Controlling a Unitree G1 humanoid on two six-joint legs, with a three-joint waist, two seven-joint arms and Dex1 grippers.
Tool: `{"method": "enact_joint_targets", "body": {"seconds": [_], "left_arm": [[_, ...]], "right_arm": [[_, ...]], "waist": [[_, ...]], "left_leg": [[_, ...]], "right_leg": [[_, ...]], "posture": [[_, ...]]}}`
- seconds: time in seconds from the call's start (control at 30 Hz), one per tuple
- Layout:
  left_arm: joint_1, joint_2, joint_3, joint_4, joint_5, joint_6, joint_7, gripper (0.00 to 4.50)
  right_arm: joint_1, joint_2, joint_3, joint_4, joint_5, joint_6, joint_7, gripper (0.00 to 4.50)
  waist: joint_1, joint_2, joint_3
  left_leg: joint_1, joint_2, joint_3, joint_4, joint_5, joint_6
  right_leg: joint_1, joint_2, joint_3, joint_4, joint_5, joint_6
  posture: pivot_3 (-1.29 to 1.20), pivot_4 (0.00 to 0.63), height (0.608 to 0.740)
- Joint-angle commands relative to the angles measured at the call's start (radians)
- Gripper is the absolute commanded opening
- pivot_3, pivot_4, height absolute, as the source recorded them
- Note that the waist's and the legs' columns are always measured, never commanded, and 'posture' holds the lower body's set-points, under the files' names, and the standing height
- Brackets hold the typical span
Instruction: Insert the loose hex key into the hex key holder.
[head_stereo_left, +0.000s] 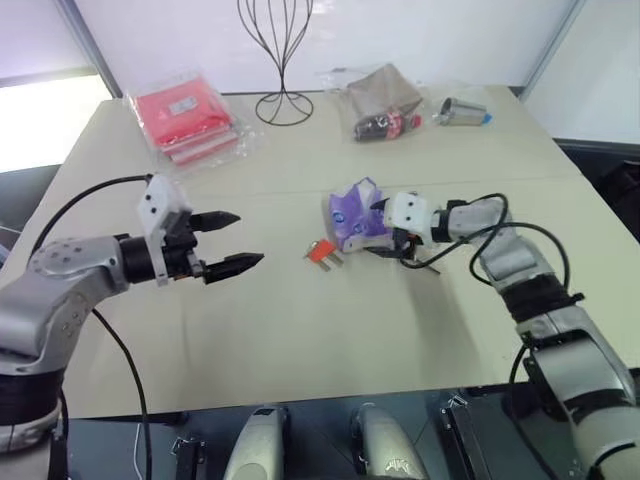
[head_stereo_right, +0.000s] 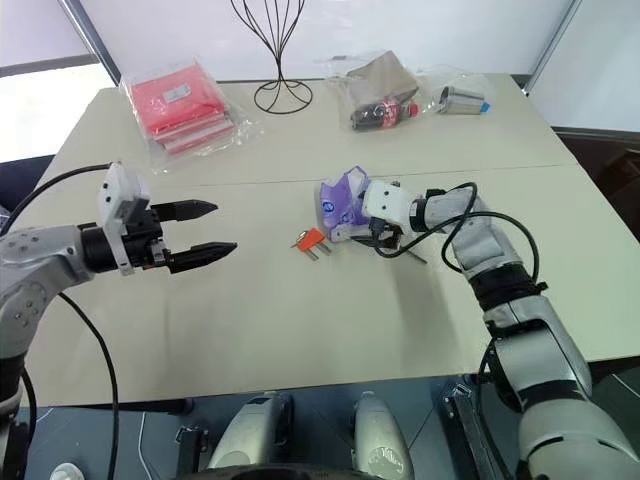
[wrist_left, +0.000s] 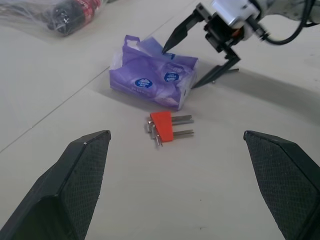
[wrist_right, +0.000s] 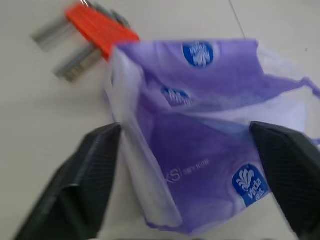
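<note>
The right jaws (wrist_left: 180, 69) are spread and grasp nothing. They straddle the near right end of a purple tissue pack (head_stereo_left: 355, 215), one finger above it and one down at the tabletop (head_stereo_left: 300, 340). Just beside that lower finger, on its right, a thin dark rod is seen lying flat, and it is judged to be the loose hex key (head_stereo_right: 415, 257).

The key is expected to be light, stiff and slippery. It would best be pinched across its long leg, and the soft pack beside it could get in the way.

The orange holder (head_stereo_left: 322, 251) lies just left of the pack with several short keys already held in it. The left jaws (head_stereo_left: 250, 237) hang released and empty, further left.

At the far edge, red packets (head_stereo_left: 185, 118) are kept in clear plastic, and a bottle is held in another bag (head_stereo_left: 385, 105).
</note>
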Motion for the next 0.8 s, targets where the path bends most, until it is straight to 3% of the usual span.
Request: {"method": "enact_joint_targets", "body": {"seconds": [0.03, 0.17, 0.4, 0.63, 0.8], "left_arm": [[0.015, 0.013, 0.047, -0.047, -0.014, -0.003, 0.020, 4.50], [0.031, 0.011, 0.055, -0.062, -0.019, -0.004, 0.036, 4.50], [0.010, -0.001, 0.028, -0.054, -0.008, -0.016, 0.049, 4.50], [-0.009, -0.017, -0.007, -0.041, 0.007, -0.031, 0.051, 4.50], [-0.022, -0.033, -0.036, -0.022, 0.028, -0.046, 0.048, 4.50]], "right_arm": [[-0.049, 0.010, -0.005, 0.068, -0.026, -0.078, -0.011, 2.16], [-0.064, 0.023, -0.016, 0.114, -0.031, -0.107, -0.014, 0.10], [-0.061, 0.021, -0.090, 0.042, 0.006, -0.073, -0.064, 0.04], [-0.082, -0.021, -0.262, -0.032, -0.086, 0.063, -0.545, 0.04], [-0.037, -0.035, -0.379, -0.096, -0.154, 0.382, -0.855, 0.04]], "waist": [[0.001, 0.000, 0.000], [0.000, 0.000, 0.000], [0.000, 0.000, 0.000], [0.006, 0.000, 0.000], [0.005, 0.000, 0.000]], "left_leg": [[0.000, 0.000, 0.000, 0.000, 0.000, 0.000], [0.000, 0.000, 0.000, 0.000, 0.000, 0.000], [0.000, 0.000, 0.000, 0.000, 0.000, 0.000], [0.000, 0.000, 0.000, 0.000, 0.000, -0.001], [0.000, -0.001, 0.000, 0.000, 0.000, -0.001]], "right_leg": [[0.000, 0.000, 0.000, 0.000, 0.000, 0.000], [0.000, 0.000, 0.000, 0.000, 0.000, 0.000], [0.000, 0.000, 0.000, 0.000, 0.000, 0.000], [0.000, 0.000, 0.000, 0.001, 0.000, 0.000], [0.000, -0.001, 0.000, 0.000, 0.000, 0.000]], "posture": [[0.00, 0.150, 0.740], [0.00, 0.150, 0.740], [0.00, 0.150, 0.740], [0.00, 0.150, 0.740], [0.00, 0.150, 0.740]]}}
